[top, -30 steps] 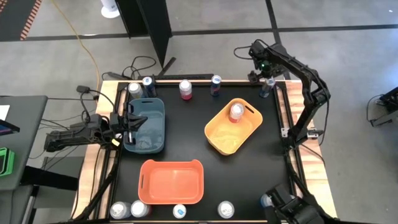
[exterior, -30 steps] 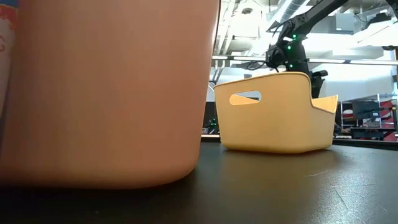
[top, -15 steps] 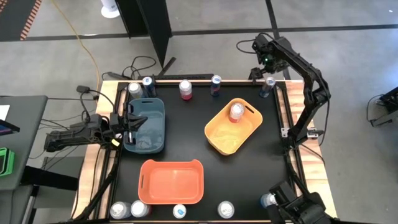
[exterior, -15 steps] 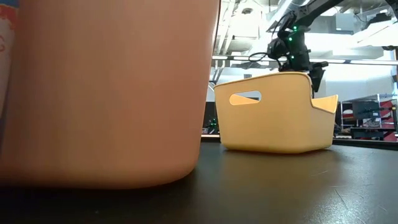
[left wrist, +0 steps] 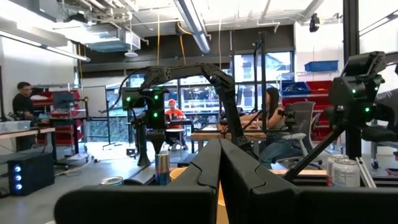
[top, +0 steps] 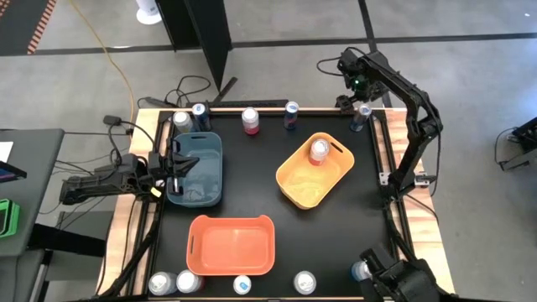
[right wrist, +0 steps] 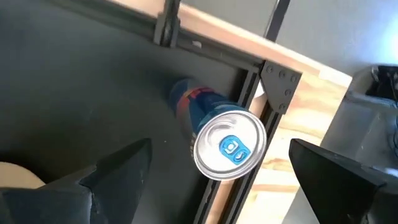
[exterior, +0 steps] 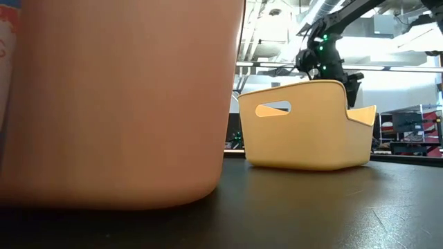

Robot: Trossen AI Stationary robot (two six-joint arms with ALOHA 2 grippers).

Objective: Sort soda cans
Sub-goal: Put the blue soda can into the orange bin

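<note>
Black surface (top: 252, 180) carries three bins; soda cans line its far and near edges, one already in the yellow bin (top: 315, 172). Right tool (right wrist: 214, 180) hangs with fingers spread wide, nothing held, directly above the blue can (right wrist: 227, 146) at the far right corner, hard against the frame rail (right wrist: 258, 99). Risk: one finger lands on the rail or can rim during descent and tips the can. Left tool (left wrist: 219, 180) clenched, empty, parked by the blue bin (top: 197, 168).
</note>
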